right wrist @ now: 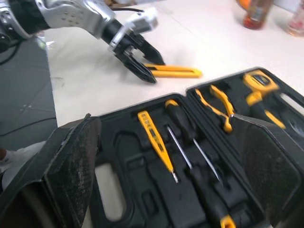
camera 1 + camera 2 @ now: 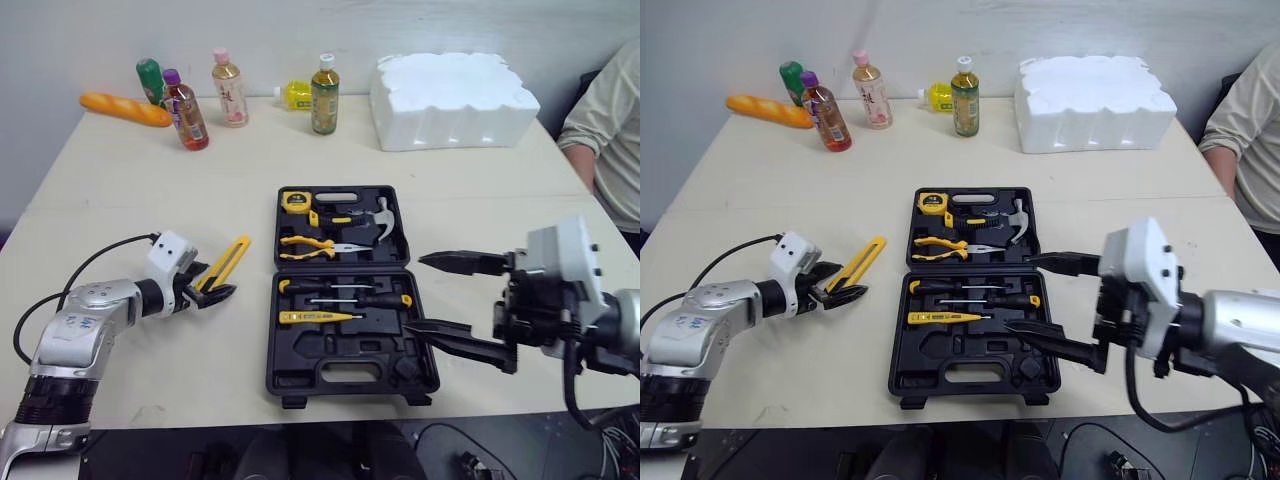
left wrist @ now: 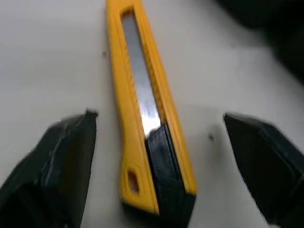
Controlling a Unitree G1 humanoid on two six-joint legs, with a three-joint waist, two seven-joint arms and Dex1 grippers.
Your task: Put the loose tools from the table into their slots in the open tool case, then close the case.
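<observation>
Tabletop (image 2: 120, 180), pale beige, seen from robot's head. Black plastic tool case (image 2: 300, 385) lies open and flat at centre, lid half far, base half near, w/ its front rim close to the table's near edge. Bare table runs along both sides of the case. The far edge is crowded: drink bottles (image 2: 324, 95), a bread loaf (image 2: 125, 108), a white foam block (image 2: 452, 98). A person's sleeve (image 2: 610, 120) sits at the far R corner.

Loose tool: yellow plastic utility knife w/ black end cap (image 2: 228, 262), flat on the table just L of the case, a strip of bare table btwn them. Its long axis runs diagonally. The black-capped butt is nearest the robot's L side; the other end points away and to the R, toward the lid half's L edge.

L gripper (image 3: 157, 115): fingers spread, one each side of the knife's butt, not touching it; nothing grasped.

R gripper (image 2: 412, 294): fingers spread wide, empty, at the case's R edge, tips pointing L over the rim, far finger by the hinge line, near finger over the base half.

Seated in lid half: yellow tape measure (image 2: 295, 200), hammer (image 2: 380, 218), yellow-handled pliers (image 2: 305, 245). Base half: black screwdrivers (image 2: 345, 290), yellow tester (image 2: 315, 317); the moulded recesses nearer the front rim show bare black plastic.
</observation>
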